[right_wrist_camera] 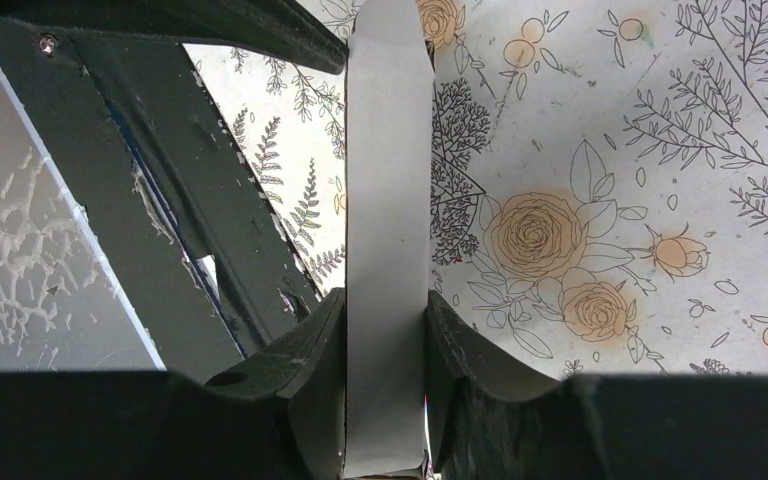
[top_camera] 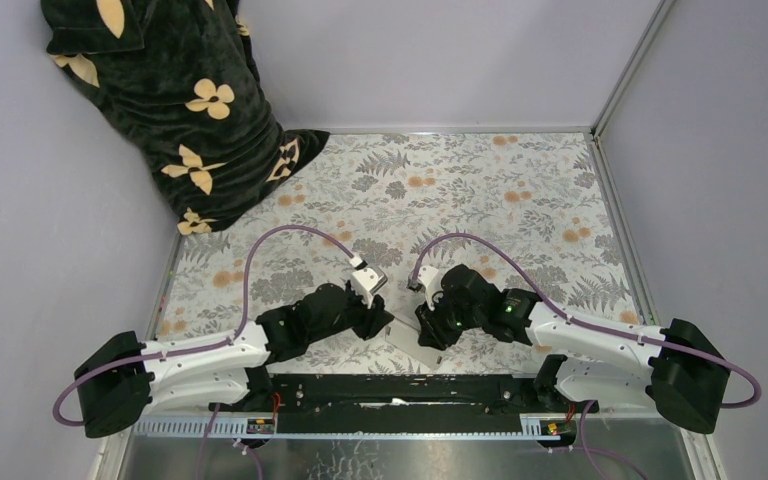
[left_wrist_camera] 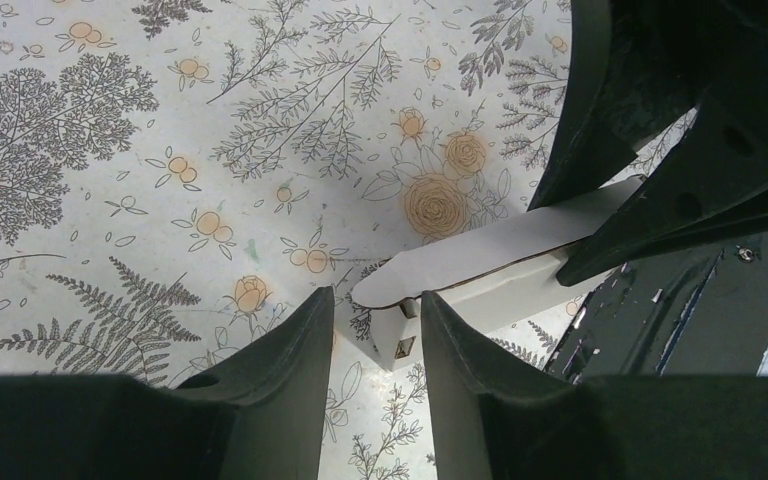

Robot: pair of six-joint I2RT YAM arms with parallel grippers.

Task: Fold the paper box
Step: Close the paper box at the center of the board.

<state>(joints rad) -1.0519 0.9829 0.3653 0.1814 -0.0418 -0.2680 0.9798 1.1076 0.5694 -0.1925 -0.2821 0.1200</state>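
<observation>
Over a floral tablecloth [top_camera: 520,190], close to its near edge, the right gripper [right_wrist_camera: 385,310] clamps the white paper box [right_wrist_camera: 388,200]. The left gripper [left_wrist_camera: 377,300], jaws parted, faces its rounded flap without gripping it.

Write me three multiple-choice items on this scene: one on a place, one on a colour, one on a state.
1. Where is the white thin-cardboard paper box?
A) at the far right corner of the table
B) between the left jaws and the right jaws
C) off the table

2. What colour is the thin looping cable?
A) green
B) orange
C) purple

3. How do the right jaws stand?
A) shut on the paper box
B) wide apart over bare cloth
C) out of view

Key: 1 B, the top view shows it there; 2 C, plainly purple; 3 A, the right wrist view shows cardboard pinched between them.
</observation>
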